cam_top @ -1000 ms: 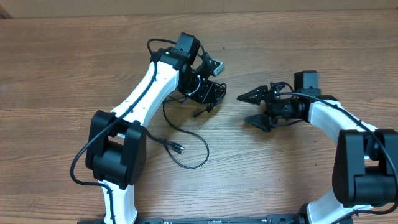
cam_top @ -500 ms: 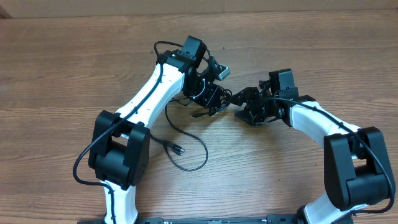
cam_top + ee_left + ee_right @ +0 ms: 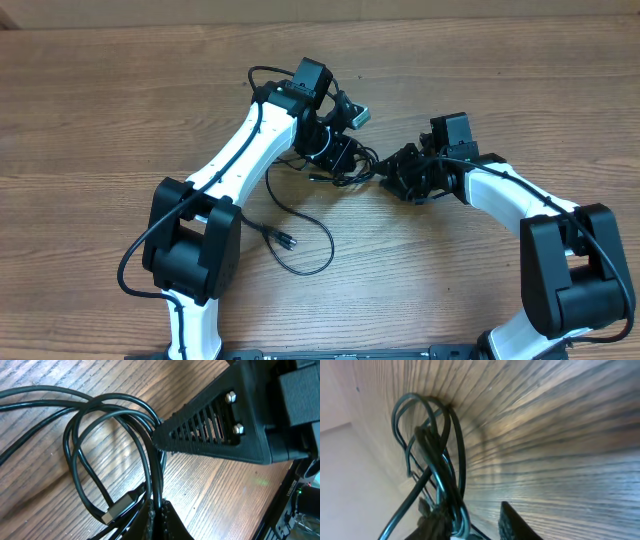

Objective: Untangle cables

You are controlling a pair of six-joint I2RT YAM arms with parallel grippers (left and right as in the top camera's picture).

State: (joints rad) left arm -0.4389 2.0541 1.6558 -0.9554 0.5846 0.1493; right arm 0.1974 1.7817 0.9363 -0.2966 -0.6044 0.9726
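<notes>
**Surface** (image 3: 120, 90): wood-grain, bare apart from the rig and the cords. Risk: a slack cord dragged across it may snag under an arm.

**Left arm** (image 3: 240, 150) and **right arm** (image 3: 520, 195): 2 units, wrists brought close together at mid-surface. Risk: with this little room, any sideways pull could knock 1 wrist into the other.

**Left gripper** (image 3: 335, 155): pressed together, pinching the cables near where several strands cross. Risk: it clamps more than 1 strand, so pulling away may tighten the tangle instead of freeing it.

**Right gripper** (image 3: 400, 175): jaws narrowly apart. The right wrist view shows the bundle lying against 1 finger with the other clear of it, so there is no pinch. In the left wrist view, 1 finger tip (image 3: 210, 430) touches the loops. Risk: closing here would likely take the whole bundle rather than a single strand, and both grippers would then hold the same knot.

**Cables** (image 3: 100, 425): thin black cords, looped and crossed between the 2 grippers, with a slack run trailing on the surface toward the rig's base (image 3: 300, 215). Risk: a hard pull could kink them.

**Plug** (image 3: 286, 240): lies free at the end of the trailing run. Risk: it may catch in a loop if drawn through.

**Flat connector** (image 3: 120, 507): hangs inside the loops just beside the left gripper. Risk: same catch.
</notes>
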